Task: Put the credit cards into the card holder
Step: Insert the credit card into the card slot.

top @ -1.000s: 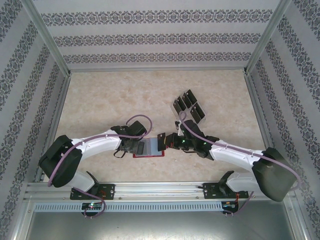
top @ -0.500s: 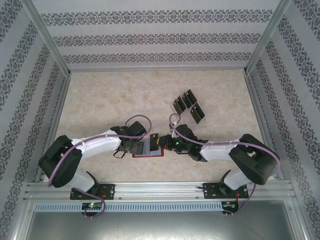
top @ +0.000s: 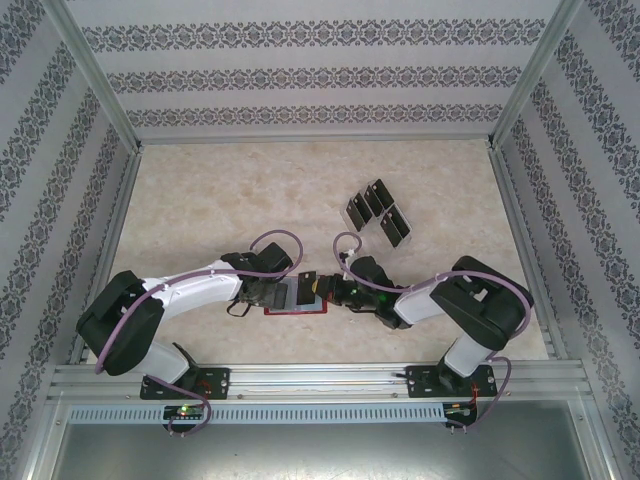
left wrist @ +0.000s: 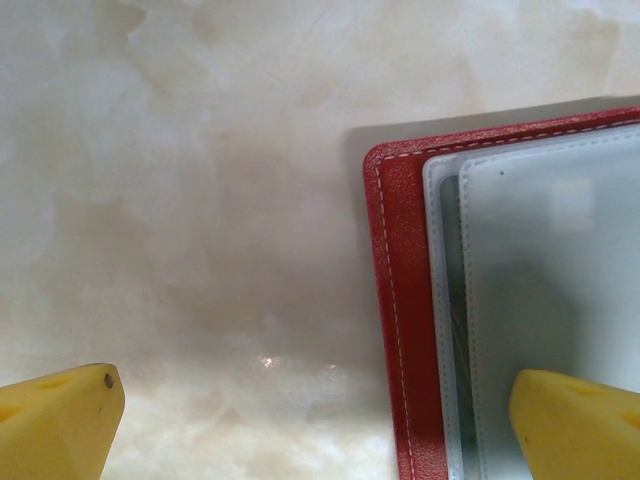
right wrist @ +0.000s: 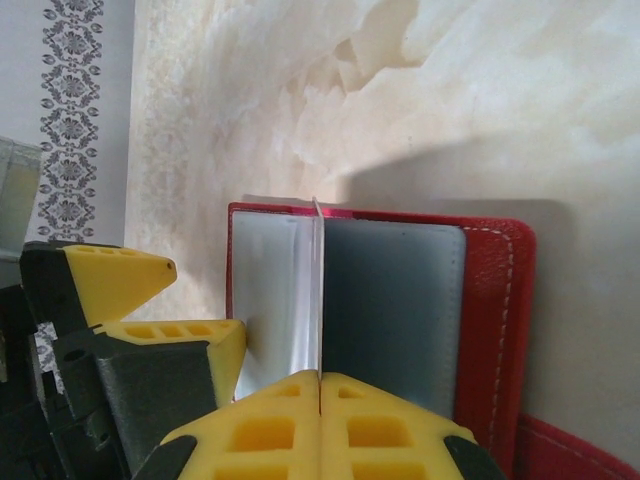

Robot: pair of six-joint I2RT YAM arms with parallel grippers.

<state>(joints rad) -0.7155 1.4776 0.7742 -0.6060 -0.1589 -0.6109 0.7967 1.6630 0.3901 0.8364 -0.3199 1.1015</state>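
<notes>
The card holder (top: 297, 308) lies open on the table, a red wallet (right wrist: 495, 300) with grey pockets (left wrist: 540, 280). My left gripper (top: 272, 293) stands open at its left end; one fingertip (left wrist: 575, 420) is over a grey pocket and the other (left wrist: 60, 420) is over bare table. My right gripper (right wrist: 319, 378) is shut on a credit card (top: 305, 285). In the right wrist view that card (right wrist: 318, 290) shows edge-on, upright over the pockets. Several more black credit cards (top: 378, 212) sit in a group at the back right.
Patterned walls (top: 320, 75) enclose the marble-look table (top: 220, 200) on three sides. A metal rail (top: 320, 375) runs along the near edge by the arm bases. Free table surface lies behind and to the left of the wallet.
My right arm has carried the card leftward, from the wallet's right edge to over its middle, and its elbow has folded in. The left arm and wallet have stayed put.
</notes>
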